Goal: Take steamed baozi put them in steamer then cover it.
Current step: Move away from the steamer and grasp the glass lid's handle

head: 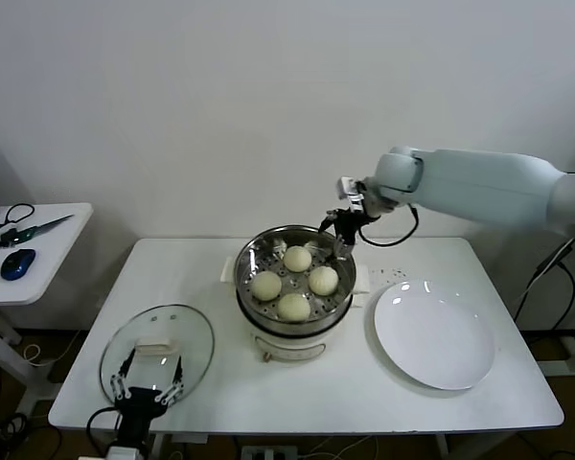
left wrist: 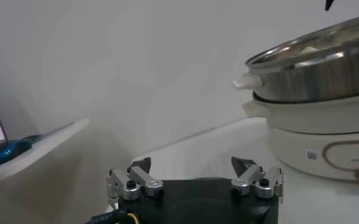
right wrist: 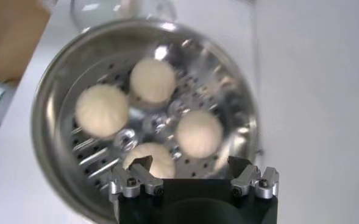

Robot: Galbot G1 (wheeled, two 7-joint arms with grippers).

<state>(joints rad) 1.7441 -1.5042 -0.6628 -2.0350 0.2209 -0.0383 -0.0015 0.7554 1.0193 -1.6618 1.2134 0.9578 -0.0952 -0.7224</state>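
I see four buns point(head: 295, 282) sitting round in steamer point(head: 259, 305), open top up. My right gripper point(head: 343, 233) above rim, fingers apart, empty. Left gripper point(head: 149, 393) by lid point(head: 192, 335), fingers apart.

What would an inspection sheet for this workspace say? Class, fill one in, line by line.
Surface: white table, bare at the front.
Job's things: four buns sit in the steamer; glass lid lies off, on the table.
Clutter: empty white plate.
Hands: left hand open by the lid; right hand open, empty, above the steamer's far rim.
Cables: black cable right of the table.
Surroundings: side table with mouse.
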